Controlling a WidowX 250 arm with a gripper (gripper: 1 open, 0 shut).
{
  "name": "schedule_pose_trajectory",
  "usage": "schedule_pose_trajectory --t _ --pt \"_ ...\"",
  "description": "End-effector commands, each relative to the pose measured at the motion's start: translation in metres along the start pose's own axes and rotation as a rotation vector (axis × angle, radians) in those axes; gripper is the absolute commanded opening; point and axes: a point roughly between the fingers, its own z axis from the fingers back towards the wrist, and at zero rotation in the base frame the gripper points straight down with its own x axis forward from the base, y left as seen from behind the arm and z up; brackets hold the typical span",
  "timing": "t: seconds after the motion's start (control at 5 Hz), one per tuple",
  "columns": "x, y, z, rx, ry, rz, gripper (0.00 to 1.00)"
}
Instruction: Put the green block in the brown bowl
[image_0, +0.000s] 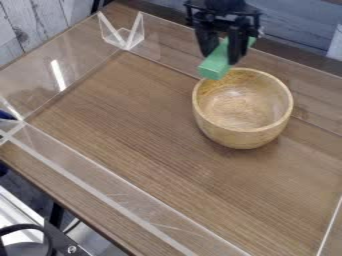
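The green block (214, 65) hangs in the air, pinched between the black fingers of my gripper (219, 56), which points down and is shut on it. The block hovers just above the far left rim of the brown bowl (243, 107), a round wooden bowl standing on the table right of centre. Nothing lies inside the bowl. The arm above the gripper runs out of the top of the view.
The wooden table (134, 140) is fenced by low clear plastic walls (80, 175) along its left and front edges. A small clear plastic stand (122, 31) sits at the far left corner. Grey boards rise behind the table.
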Motion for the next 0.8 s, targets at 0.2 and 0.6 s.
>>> schedule_pose_trajectory --t 0.2,0.6 --pt "0.003 -0.020 -0.010 -0.002 -0.025 -0.058 0.00" --pt "0.001 -0.020 -0.037 0.004 0.003 -0.071 0.00"
